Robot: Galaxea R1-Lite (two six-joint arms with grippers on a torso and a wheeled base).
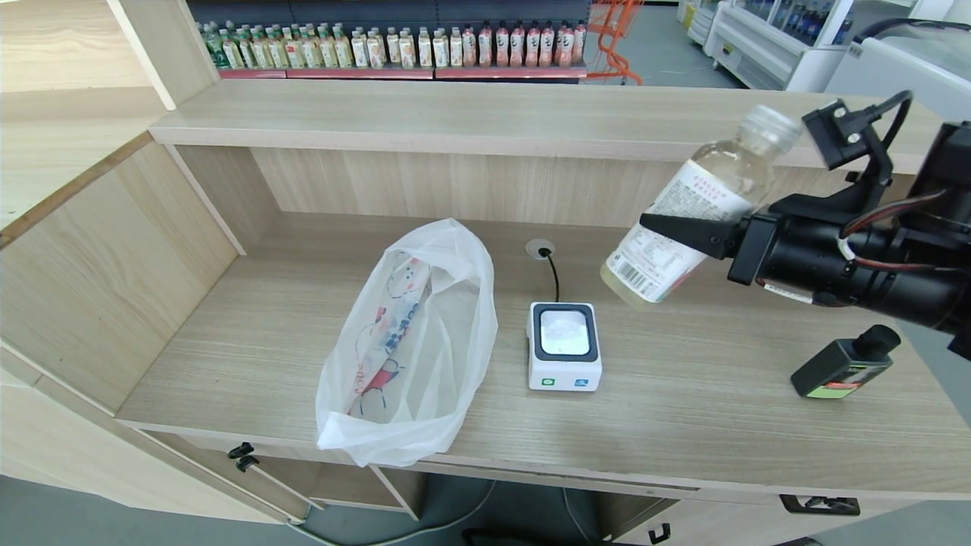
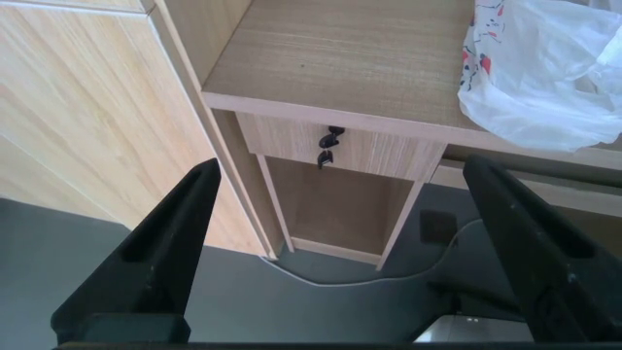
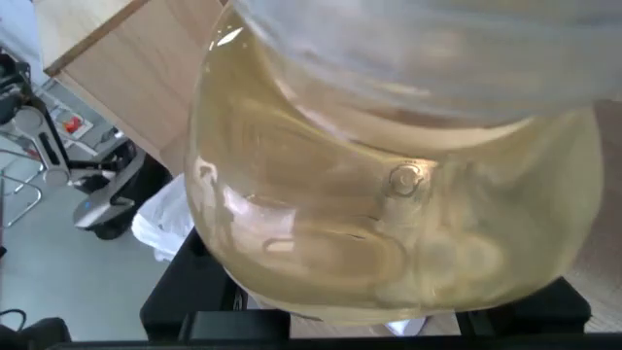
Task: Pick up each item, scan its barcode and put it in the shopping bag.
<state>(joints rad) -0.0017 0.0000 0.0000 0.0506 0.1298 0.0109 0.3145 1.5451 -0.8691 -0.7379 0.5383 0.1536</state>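
Your right gripper [image 1: 683, 227] is clamped around the clear bottle [image 1: 702, 205], its black fingers [image 1: 667, 226] closed across the lower half of the white label. The bottle hangs in the air over the wooden counter [image 1: 683, 409], to the right of the scanner [image 1: 564, 345] and a little farther back. It is tilted, with the white cap up and to the right and the base down toward the scanner. The barcode [image 1: 633, 277] sits at the low end of the label and faces the head camera. From your right wrist camera you look at the cap end and rounded shoulder of the bottle [image 3: 389, 194], which holds pale yellowish liquid.

The scanner is a white box with a dark-framed window on top. Its black cable [image 1: 554, 277] runs back to a round grommet [image 1: 539, 248] in the counter. The shopping bag [image 1: 410, 341] lies just left of the scanner, a thin white plastic bag with red and blue print. You cannot tell whether anything is inside it. 1 more item, a dark container with a black cap [image 1: 842, 368], lies on its side near the counter's right edge.

Your left gripper [image 2: 340, 262] is low, below the counter's front edge, with its 2 fingers [image 2: 155, 262] spread wide and holding nothing. Beyond them you see a drawer front with a key [image 2: 328, 148] and a corner of the bag [image 2: 544, 78] overhanging the edge.
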